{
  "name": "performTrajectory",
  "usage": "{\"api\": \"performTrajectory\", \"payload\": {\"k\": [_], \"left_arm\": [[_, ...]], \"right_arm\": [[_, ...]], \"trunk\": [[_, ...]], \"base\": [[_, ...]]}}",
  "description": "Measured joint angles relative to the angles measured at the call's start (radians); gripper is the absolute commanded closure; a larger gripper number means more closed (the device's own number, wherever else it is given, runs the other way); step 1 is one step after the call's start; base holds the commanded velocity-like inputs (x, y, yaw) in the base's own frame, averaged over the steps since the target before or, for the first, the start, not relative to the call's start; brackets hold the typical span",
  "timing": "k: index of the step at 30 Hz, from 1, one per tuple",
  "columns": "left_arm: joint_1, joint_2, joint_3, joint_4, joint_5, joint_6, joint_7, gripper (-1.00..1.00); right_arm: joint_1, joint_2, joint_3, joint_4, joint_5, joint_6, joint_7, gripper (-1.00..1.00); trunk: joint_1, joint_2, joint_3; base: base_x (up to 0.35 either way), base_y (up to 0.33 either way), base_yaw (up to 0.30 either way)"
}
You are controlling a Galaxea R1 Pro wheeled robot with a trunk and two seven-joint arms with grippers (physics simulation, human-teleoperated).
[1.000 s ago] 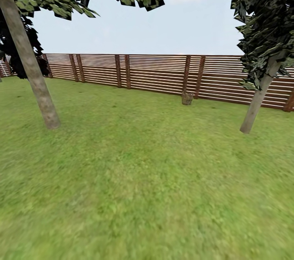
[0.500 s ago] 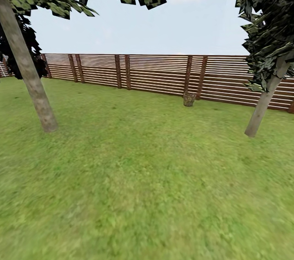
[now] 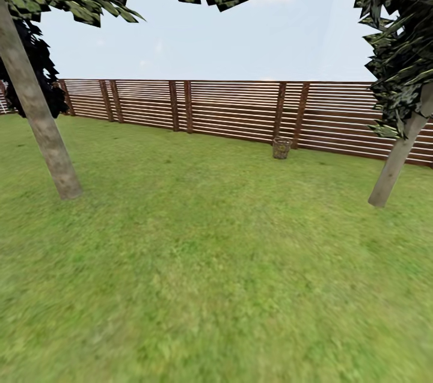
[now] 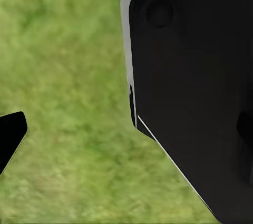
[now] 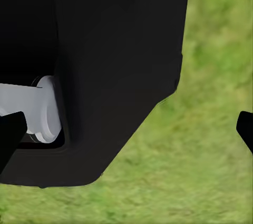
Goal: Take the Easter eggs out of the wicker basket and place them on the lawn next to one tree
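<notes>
**Facing a far wicker basket across the lawn**

Standing upright on the lawn (image 3: 198,263), the wicker basket (image 3: 281,148) sits just before the brown slat fence (image 3: 228,107), well away. It looks small, brown, bucket-shaped, tapering downward; contents too small to tell. One tree (image 3: 37,107) with a pale bare trunk stands at left, another tree (image 3: 398,160) at right, basket between them. Left tool (image 4: 13,134) shows one dark fingertip over grass, right tool (image 5: 126,129) shows fingertips at both edges, spread wide, holding nothing; left tool's opening cannot be told.

Head view faces forward across the short green grass lawn (image 3: 204,263); both wrist views look closely down on it.
</notes>
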Motion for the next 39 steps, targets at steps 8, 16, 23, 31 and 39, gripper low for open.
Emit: {"api": "performTrajectory", "payload": {"k": [8, 16, 23, 31, 39], "left_arm": [[0.0, 0.0, 0.0, 0.0, 0.0, 0.0, 0.0, -1.0], [0.0, 0.0, 0.0, 0.0, 0.0, 0.0, 0.0, -1.0], [0.0, 0.0, 0.0, 0.0, 0.0, 0.0, 0.0, -1.0], [0.0, 0.0, 0.0, 0.0, 0.0, 0.0, 0.0, -1.0], [0.0, 0.0, 0.0, 0.0, 0.0, 0.0, 0.0, -1.0]], "right_arm": [[0.0, 0.0, 0.0, 0.0, 0.0, 0.0, 0.0, -1.0], [0.0, 0.0, 0.0, 0.0, 0.0, 0.0, 0.0, -1.0], [0.0, 0.0, 0.0, 0.0, 0.0, 0.0, 0.0, -1.0], [0.0, 0.0, 0.0, 0.0, 0.0, 0.0, 0.0, -1.0], [0.0, 0.0, 0.0, 0.0, 0.0, 0.0, 0.0, -1.0]], "trunk": [[0.0, 0.0, 0.0], [0.0, 0.0, 0.0], [0.0, 0.0, 0.0], [0.0, 0.0, 0.0], [0.0, 0.0, 0.0]], "base": [[0.329, 0.058, 0.0], [0.329, 0.055, 0.0], [0.329, 0.06, 0.0], [0.329, 0.069, 0.0], [0.329, 0.067, 0.0]]}}
